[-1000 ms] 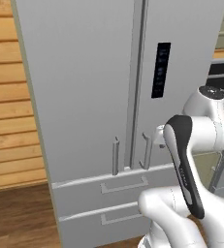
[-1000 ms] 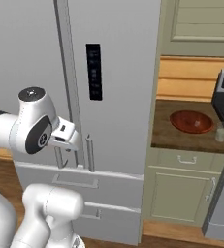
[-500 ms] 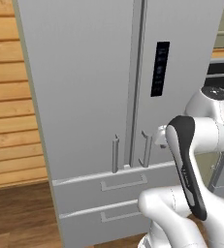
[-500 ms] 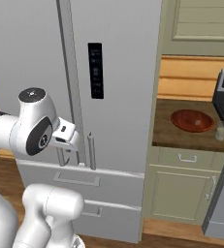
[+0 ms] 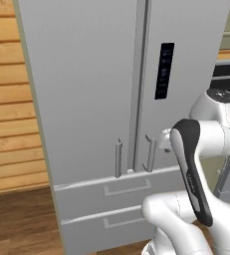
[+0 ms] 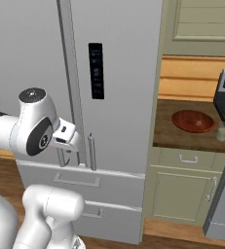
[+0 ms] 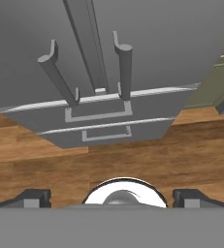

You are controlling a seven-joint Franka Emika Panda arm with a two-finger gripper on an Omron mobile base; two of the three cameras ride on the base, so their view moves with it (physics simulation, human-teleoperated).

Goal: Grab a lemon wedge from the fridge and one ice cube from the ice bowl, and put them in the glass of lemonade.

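gripper (image 7: 111,196): fingers spread wide, nothing between them; it hangs in front of the fridge's lower door edge, short of the handles.
floor (image 7: 133,155): brown wood planks under the hand and in front of the fridge.
fridge (image 5: 86,89): tall, plain grey, both upper doors closed, two drawers below also closed.
door handles (image 7: 124,68): two vertical bars either side of the centre seam, low on the doors; the gripper is near them, apart.
control panel (image 6: 96,70): dark vertical strip on the right-hand door.
counter (image 6: 167,131): brown top to the right of the fridge, over beige cabinets.
ice bowl (image 6: 193,120): reddish-brown, round, on the counter; contents too small to tell.
glass of lemonade (image 6: 222,131): small clear tumbler just beside the bowl, at the counter's right end.
lemon wedge: hidden; cannot tell where.
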